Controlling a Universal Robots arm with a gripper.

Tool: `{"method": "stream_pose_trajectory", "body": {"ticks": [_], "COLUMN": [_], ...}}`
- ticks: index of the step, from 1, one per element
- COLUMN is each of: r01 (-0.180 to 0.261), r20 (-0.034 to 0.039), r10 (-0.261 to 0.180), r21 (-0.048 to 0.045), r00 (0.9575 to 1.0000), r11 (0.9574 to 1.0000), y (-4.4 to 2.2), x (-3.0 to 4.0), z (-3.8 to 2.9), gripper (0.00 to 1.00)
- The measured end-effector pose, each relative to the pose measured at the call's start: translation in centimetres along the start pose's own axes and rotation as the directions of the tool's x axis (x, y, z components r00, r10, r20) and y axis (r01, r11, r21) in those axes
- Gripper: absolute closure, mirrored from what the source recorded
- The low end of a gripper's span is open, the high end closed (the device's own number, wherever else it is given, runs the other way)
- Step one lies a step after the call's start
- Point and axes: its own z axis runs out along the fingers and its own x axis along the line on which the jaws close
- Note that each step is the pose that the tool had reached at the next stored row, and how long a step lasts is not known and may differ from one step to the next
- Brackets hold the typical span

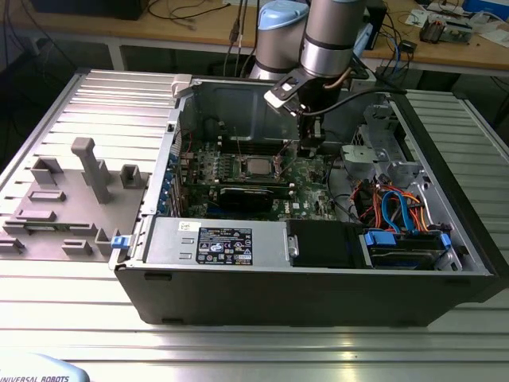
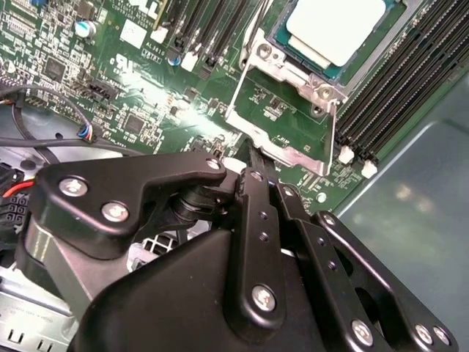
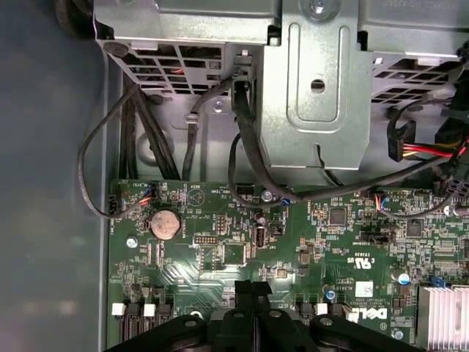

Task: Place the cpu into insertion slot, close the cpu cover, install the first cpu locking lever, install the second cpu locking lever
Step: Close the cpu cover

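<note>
While the black two-fingered gripper [image 1: 308,148] hangs low inside the open dark-grey computer case [image 1: 318,294], its claw is drawn narrow, the fingertips [image 3: 244,290] pressed side by side above the green circuit board [image 3: 212,246] in both wrist views. The small square cpu with its silver-grey metal top [image 2: 337,26] already lies in the dark square insertion slot with the silvery metal rim [image 2: 322,92], near the middle of the board in the exterior view. The thin silver frame-shaped cpu cover [image 2: 245,92] is swung open off the chip, its free edge just beside the fingertips.
</note>
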Motion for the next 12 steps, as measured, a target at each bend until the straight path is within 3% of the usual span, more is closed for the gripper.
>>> {"method": "stream_pose_trajectory", "body": {"ticks": [12], "r01": [0.000], "r20": [0.0001], "r10": [0.000], "r21": [0.0000], "r00": [1.0000], "r11": [1.0000], "y": [-1.24], "x": [0.03], "z": [-0.05], "gripper": [0.89]}}
